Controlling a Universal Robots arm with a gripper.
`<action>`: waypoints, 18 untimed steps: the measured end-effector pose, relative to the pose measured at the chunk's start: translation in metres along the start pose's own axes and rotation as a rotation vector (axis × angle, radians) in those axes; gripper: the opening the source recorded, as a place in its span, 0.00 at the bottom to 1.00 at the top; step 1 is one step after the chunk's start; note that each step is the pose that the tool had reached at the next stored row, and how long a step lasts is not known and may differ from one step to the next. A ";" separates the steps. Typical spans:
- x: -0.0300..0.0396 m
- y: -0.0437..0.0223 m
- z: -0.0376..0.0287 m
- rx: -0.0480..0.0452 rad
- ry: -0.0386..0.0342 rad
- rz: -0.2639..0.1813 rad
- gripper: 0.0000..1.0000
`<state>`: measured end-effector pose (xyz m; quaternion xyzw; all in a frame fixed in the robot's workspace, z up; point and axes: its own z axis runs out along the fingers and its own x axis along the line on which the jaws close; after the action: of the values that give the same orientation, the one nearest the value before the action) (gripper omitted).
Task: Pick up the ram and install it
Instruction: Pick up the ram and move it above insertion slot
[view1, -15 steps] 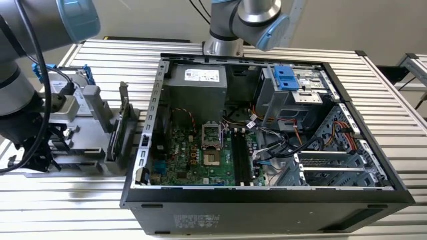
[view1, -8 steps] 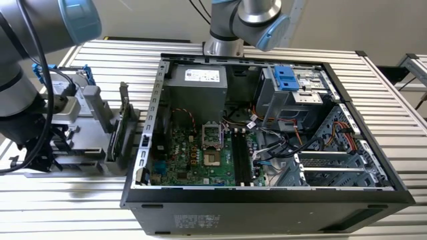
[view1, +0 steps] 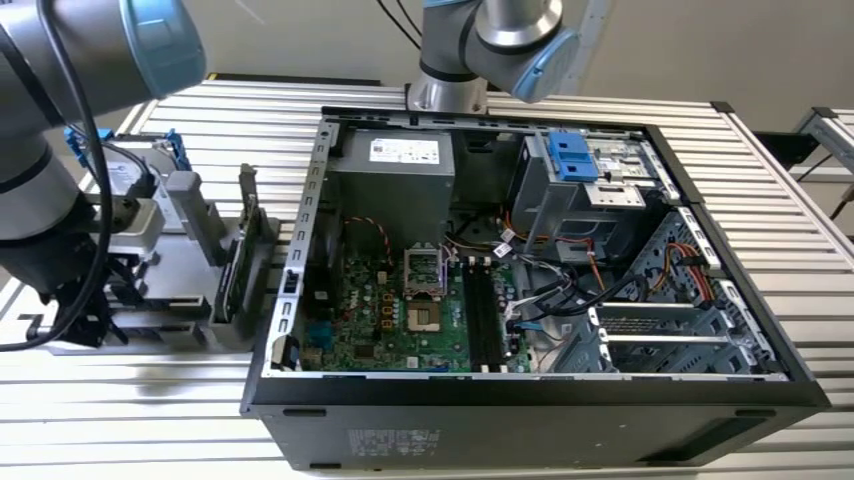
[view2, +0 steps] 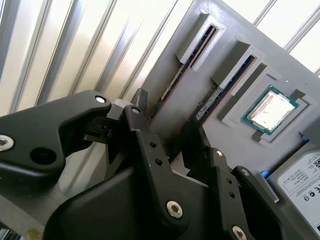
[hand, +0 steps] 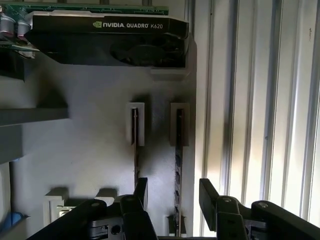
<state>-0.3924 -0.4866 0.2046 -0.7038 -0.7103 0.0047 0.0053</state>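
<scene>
Hand (hand: 174, 189) open, straddling ram (hand: 178, 150) in holder's (hand: 90, 150) edge slot. Not gripped, not lifted. Motherboard slots (view1: 482, 320) empty.

open computer case (view1: 534, 400) lying on a slatted metal table (view1: 120, 420), motherboard (view1: 380, 330) exposed inside. grey power supply (view1: 394, 185) next to the board, blue drive bracket (view1: 574, 155) toward the exterior view's right. beside the case, a grey parts holder (view1: 180, 215) carrying a graphics card (hand: 105, 35), a processor chip (view2: 271, 110) and a hard drive (view2: 302, 182).
</scene>
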 end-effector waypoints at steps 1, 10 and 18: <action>0.0000 0.0000 0.0006 -0.0001 0.0001 0.000 1.00; -0.0031 0.0001 0.0048 -0.0002 0.0002 0.000 1.00; -0.0050 0.0001 0.0085 -0.0001 0.0000 0.000 1.00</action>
<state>-0.3924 -0.4916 0.1962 -0.7038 -0.7103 0.0046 0.0053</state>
